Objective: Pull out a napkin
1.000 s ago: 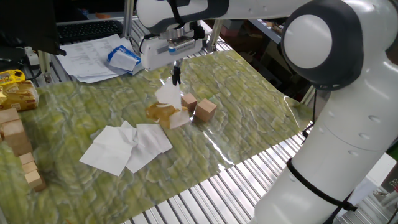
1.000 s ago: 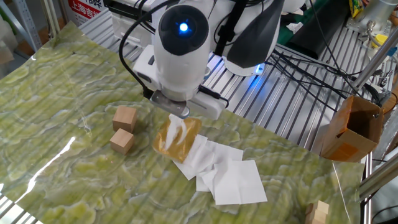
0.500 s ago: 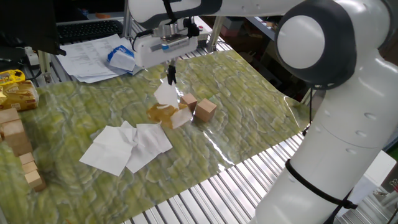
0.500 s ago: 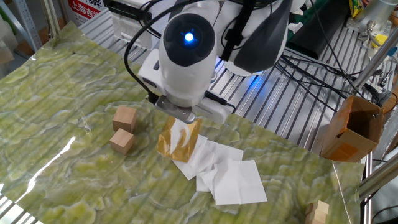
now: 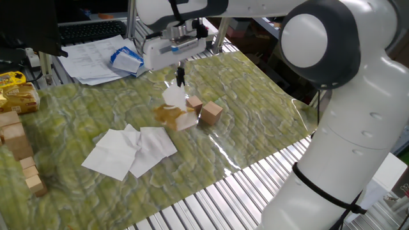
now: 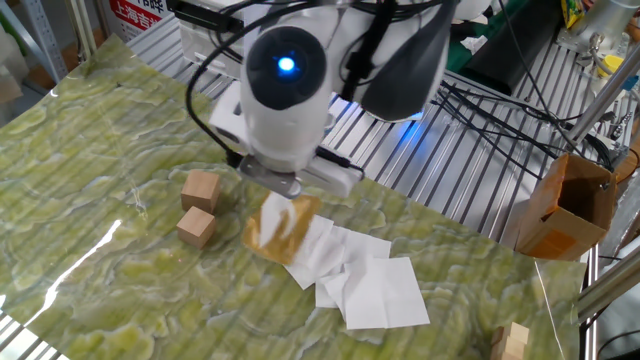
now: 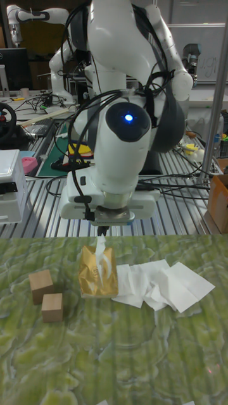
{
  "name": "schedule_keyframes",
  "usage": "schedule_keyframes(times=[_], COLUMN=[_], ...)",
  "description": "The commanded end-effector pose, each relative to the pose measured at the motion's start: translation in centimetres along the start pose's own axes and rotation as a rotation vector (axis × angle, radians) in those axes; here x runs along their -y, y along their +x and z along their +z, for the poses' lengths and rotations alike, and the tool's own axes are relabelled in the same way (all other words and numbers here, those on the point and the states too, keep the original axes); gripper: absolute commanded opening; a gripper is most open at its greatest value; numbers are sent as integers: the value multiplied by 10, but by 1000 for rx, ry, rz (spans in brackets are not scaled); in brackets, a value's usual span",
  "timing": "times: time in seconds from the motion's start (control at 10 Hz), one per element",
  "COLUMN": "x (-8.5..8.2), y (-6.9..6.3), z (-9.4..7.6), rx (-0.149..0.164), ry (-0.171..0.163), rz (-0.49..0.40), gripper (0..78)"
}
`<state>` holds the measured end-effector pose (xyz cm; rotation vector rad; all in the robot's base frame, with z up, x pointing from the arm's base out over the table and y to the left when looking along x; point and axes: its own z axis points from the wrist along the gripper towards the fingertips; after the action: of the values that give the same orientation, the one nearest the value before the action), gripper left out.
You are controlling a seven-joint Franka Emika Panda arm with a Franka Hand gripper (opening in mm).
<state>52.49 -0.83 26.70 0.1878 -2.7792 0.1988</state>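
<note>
Green marbled cloth covers the counter, which is built of ribbed metal slats. Above the middle of the cloth hangs a golden-yellow tissue pack, the landmark for everything else. Directly above the pack hangs the hand, its dark fingers pinched together on the top of the napkin, a white sheet that rises out of the pack's opening and is partly drawn up. Close beside the pack on one side stand two small wooden cubes, near each other; in one fixed view one cube seems to touch the pack's edge. On the pack's other side lies a loose pile of flat white tissues, overlapping and clear of the lifted pack. Farther from the pack, at the cloth's edge, a row of wooden blocks is stacked, with a yellow packet behind them. Beyond the pack, off the cloth, lie printed papers and a blue-and-white pouch. The arm's bulky wrist hides the fingers in the other fixed view.
</note>
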Motion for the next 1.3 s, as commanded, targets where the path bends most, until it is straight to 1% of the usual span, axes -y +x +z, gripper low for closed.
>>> schedule_keyframes(times=[0.1, 0.2, 0.3, 0.4, 0.5, 0.6, 0.7, 0.8, 0.9, 1.0, 1.1, 1.2, 1.3], x=[56, 46, 32, 22, 2, 0, -14, -14, -11, -13, -13, -13, -13], y=[-10, -9, -7, -4, 2, 3, 9, 9, 9, 10, 10, 10, 10], z=[-18, -16, -15, -16, -22, -23, -32, -32, -34, -34, -34, -34, -34], rx=[-13, -14, -13, -12, -13, -13, -13, -13, -34, -21, -14, -13, -14], ry=[-74, -68, -67, -67, -70, -72, -79, -77, 73, -37, -175, -235, -152], rz=[-102, -88, -56, -38, -7, 0, 40, 39, -19, 19, 62, 78, 47], gripper=[12, 12, 12, 12, 12, 12, 12, 12, 12, 12, 12, 12, 12])
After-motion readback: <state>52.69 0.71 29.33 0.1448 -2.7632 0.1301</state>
